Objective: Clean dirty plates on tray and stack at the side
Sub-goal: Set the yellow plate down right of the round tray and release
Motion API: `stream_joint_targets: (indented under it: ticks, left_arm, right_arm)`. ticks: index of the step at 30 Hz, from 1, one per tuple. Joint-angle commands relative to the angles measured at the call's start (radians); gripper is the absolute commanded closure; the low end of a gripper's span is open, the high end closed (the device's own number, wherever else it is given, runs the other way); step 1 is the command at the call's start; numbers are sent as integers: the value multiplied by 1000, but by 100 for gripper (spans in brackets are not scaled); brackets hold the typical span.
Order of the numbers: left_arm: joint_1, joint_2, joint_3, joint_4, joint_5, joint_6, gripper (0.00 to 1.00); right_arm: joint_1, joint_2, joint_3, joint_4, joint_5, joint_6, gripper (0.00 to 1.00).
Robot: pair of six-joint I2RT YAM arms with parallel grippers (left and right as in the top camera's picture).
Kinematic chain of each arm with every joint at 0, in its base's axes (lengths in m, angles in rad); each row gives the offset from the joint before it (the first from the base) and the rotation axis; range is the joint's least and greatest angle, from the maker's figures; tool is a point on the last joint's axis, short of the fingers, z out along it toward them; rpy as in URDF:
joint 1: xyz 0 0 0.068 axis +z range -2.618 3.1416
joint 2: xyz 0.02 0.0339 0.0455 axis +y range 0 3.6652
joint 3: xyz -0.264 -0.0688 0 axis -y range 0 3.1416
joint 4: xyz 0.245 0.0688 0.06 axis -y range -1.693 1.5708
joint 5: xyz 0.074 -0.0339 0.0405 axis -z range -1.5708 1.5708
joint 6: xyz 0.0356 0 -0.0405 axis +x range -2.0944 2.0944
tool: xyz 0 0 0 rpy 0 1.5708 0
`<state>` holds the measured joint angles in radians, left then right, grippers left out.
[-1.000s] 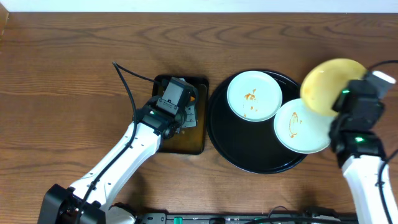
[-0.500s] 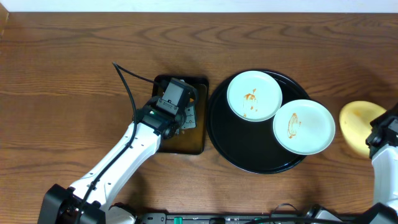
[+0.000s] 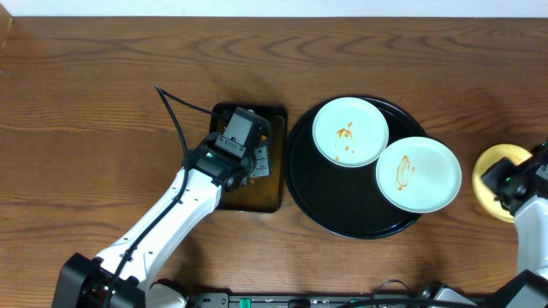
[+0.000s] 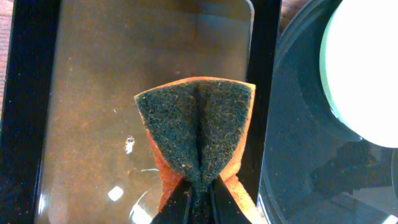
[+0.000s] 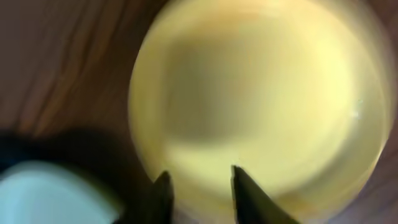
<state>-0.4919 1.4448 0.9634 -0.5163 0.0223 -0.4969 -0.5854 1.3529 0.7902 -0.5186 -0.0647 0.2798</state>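
Observation:
Two pale mint-white plates with orange-brown smears, one at the back [image 3: 349, 131] and one at the right [image 3: 418, 174], lie on the round black tray [image 3: 334, 214]. The cream-yellow plate [image 3: 492, 171] lies on the table right of the tray. My right gripper [image 3: 507, 181] hovers over it; in the blurred right wrist view its jaws [image 5: 199, 186] stand apart above the yellow plate [image 5: 261, 93]. My left gripper [image 3: 257, 161] is shut on a folded orange sponge with a dark green pad [image 4: 196, 124], held over the rectangular dish [image 4: 93, 93].
The small rectangular black dish [image 3: 276, 115], holding brownish water, stands just left of the tray. A black cable [image 3: 175, 107] runs over the table behind the left arm. The tray's rim [image 4: 298, 155] and a mint plate [image 4: 367, 62] are right of the sponge.
My right gripper carried the yellow plate from above the tray's right edge out to the table at the right and lowered it there. The left arm has not moved.

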Motion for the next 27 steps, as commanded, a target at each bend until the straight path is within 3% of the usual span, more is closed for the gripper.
stream_joint_targets:
  ticks: [1,5,9,16,24,27]
  left_arm:
    - [3,-1,3,1,-16,6,92]
    - [3,-1,3,0,-16,6,92]
    - [3,-1,3,0,-16,6,92]
    - [3,-1,3,0,-16,6,92]
    - [3,-1,3,1,-16,6,92]
    - [3,-1,3,0,-16,6,92]
  right_arm:
    - [-6,-8,16,-80,-246,-61,58]
    - [-2,-8,14,-192,-273,-116,46]
    - [-2,-8,12,-250,-272,-169,44]
    - [-2,-8,-35,-218,-274,-169,60]
    - [-2,-8,-173,-67,-299,-161,61]
    - [-2,-8,-202,-14,-346,-161,71]
